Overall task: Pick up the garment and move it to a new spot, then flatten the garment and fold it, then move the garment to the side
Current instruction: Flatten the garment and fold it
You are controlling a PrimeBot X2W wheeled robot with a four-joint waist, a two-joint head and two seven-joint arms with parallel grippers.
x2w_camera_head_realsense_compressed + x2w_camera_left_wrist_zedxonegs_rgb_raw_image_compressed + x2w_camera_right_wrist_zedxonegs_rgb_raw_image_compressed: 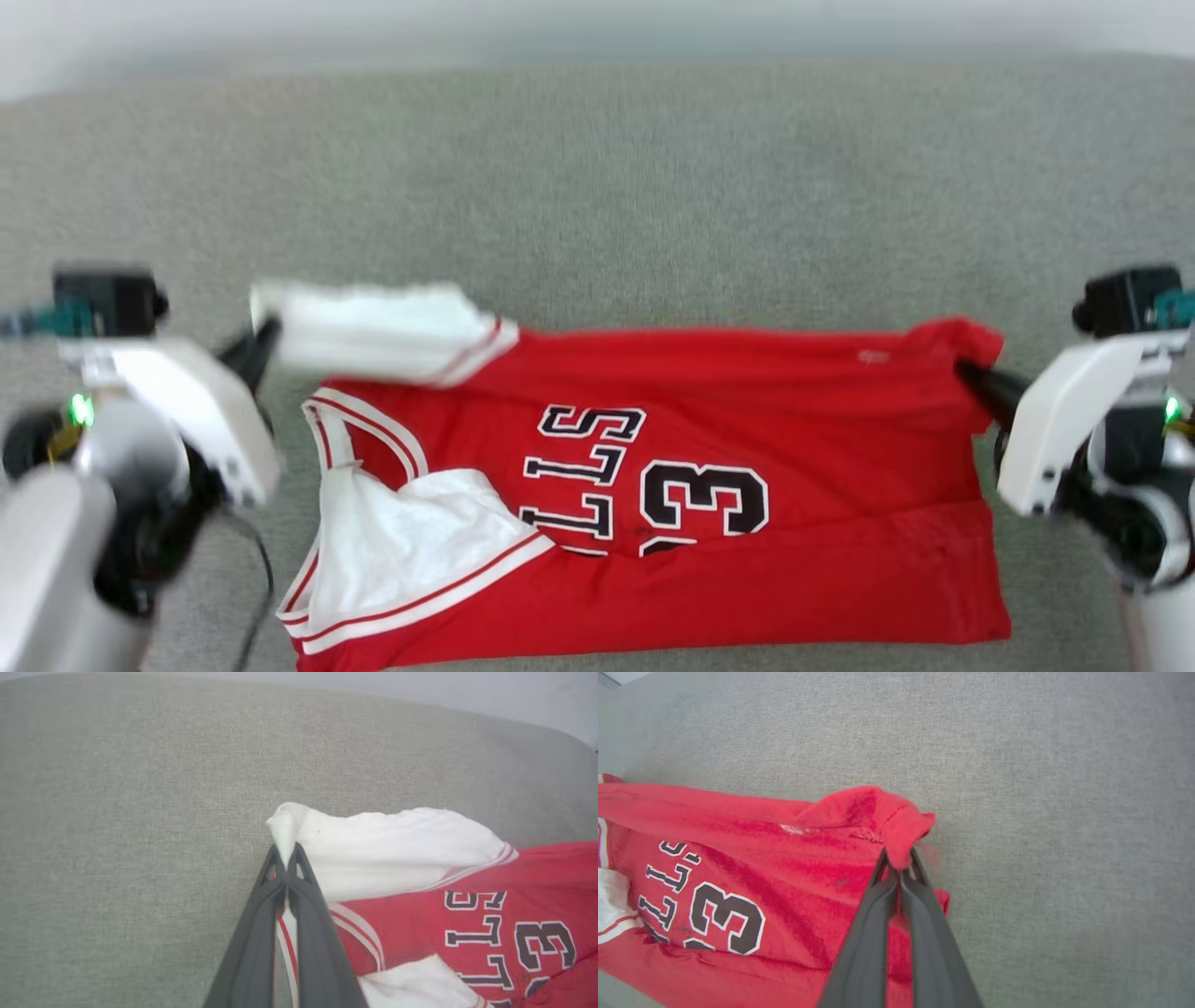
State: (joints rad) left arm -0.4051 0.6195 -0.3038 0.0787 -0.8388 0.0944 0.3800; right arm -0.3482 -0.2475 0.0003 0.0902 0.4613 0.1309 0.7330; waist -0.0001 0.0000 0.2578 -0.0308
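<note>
A: So, where is the garment [653,485] right now?
B: Across the lower middle of the head view, spread front-up on the grey fabric surface [597,168]. The lettering and "23" are showing, and its upper edge is stretched between the two arms.
A: And the pincers?
B: Both are clenched on cloth. The left gripper [286,858], at middle left of the head view, pinches the tip of the white sleeve [383,844]. The right gripper [901,865], at middle right, pinches a red hem corner [887,812].
A: Why those two ends?
B: I'd judge they are opposite ends of one long edge, so pulling apart draws it taut and lets the cloth be smoothed or folded evenly.
A: Any worry?
B: The lower sleeve [411,532] lies crumpled over the chest, and the bottom strip looks doubled. I think both are part of a fold already made.
</note>
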